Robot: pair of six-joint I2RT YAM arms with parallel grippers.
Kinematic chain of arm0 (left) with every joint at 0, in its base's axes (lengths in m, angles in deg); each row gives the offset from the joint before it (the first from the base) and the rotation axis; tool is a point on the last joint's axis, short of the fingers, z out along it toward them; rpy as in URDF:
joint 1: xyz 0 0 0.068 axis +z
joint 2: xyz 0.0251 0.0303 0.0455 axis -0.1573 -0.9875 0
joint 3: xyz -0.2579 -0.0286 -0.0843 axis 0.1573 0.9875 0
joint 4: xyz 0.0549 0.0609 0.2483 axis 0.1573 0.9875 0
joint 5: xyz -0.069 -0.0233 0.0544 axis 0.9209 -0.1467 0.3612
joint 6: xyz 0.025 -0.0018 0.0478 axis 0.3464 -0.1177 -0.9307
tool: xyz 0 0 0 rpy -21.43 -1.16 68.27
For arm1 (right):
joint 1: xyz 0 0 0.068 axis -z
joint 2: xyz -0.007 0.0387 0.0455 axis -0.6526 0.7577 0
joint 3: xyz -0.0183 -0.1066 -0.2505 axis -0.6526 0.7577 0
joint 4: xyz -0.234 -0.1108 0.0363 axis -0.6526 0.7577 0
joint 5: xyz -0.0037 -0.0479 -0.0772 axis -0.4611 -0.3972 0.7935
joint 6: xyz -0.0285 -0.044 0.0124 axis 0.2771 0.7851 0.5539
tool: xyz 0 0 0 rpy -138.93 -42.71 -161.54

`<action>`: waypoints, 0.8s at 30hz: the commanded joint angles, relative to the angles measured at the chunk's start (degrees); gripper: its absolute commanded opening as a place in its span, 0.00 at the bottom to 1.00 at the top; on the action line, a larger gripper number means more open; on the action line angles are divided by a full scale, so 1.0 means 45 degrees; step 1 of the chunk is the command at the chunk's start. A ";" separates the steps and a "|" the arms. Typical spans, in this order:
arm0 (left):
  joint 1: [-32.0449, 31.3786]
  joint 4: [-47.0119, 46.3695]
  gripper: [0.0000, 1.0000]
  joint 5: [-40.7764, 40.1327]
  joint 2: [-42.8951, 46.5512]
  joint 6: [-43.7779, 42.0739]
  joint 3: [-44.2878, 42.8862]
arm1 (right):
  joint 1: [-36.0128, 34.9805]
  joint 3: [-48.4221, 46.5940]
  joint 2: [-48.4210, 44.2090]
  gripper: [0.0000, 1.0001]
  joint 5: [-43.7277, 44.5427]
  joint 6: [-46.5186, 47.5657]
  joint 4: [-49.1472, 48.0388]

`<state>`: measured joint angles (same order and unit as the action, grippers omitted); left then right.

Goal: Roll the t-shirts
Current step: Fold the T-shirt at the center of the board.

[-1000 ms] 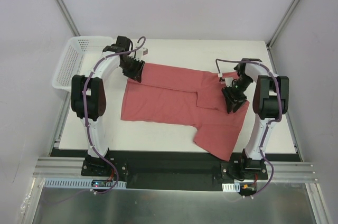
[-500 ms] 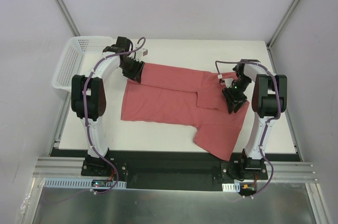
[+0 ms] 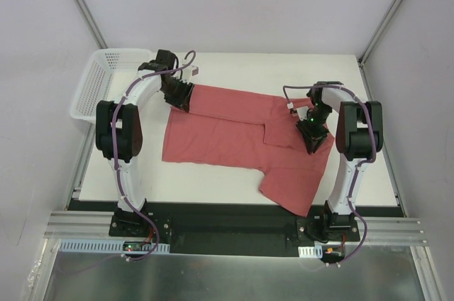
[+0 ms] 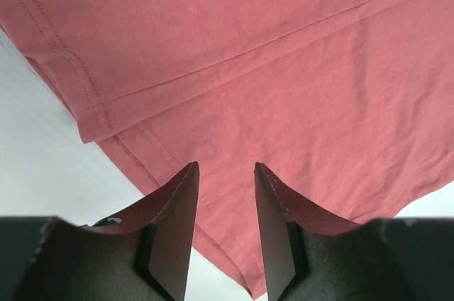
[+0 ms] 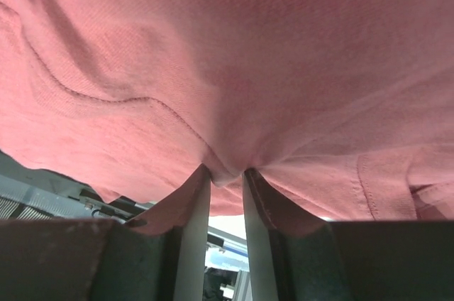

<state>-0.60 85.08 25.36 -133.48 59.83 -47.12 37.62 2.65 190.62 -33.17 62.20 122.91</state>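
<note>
The salmon-red t-shirt (image 3: 227, 127) lies partly folded across the middle of the tabletop (image 3: 213, 182), one sleeve reaching toward the near right edge. The left claw (image 4: 225, 167) hangs narrowly parted over the shirt's far-left corner, near the basket (image 3: 96, 84). The right claw (image 5: 225, 171) pinches a pucker of fabric at the shirt's right side.

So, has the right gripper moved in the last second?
Yes, slightly: the right gripper has shifted left, away from the right edge of the table, and closed on a fold of the shirt.
</note>
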 commanded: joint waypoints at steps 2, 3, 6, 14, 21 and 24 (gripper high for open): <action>0.0035 0.0318 0.37 -0.0202 0.0819 -0.0233 0.0116 | -0.0050 -0.0061 -0.0965 0.27 0.0724 -0.0155 -0.0026; 0.0035 0.0318 0.37 -0.0201 0.0800 -0.0214 0.0116 | -0.0069 -0.0101 -0.1005 0.25 0.0763 -0.0194 -0.0045; 0.0035 0.0318 0.38 -0.0182 0.0819 -0.0233 0.0077 | -0.0070 -0.0315 -0.1044 0.19 0.0978 -0.0253 -0.0045; 0.0035 0.0299 0.38 -0.0104 0.0780 -0.0233 -0.0021 | -0.0167 -0.0433 -0.1239 0.02 0.1310 -0.0370 0.0208; 0.0035 0.0298 0.38 0.0013 0.0761 -0.0214 -0.0177 | -0.0538 -0.0414 -0.2020 0.01 0.0764 -0.1052 0.1223; 0.0035 0.0299 0.38 0.0033 0.0683 -0.0195 -0.0177 | -0.0870 -0.0063 -0.2430 0.01 0.0569 -0.1365 0.1438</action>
<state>-0.60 85.08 25.43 -133.46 59.29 -46.99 35.70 2.39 184.65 -29.67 59.65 124.24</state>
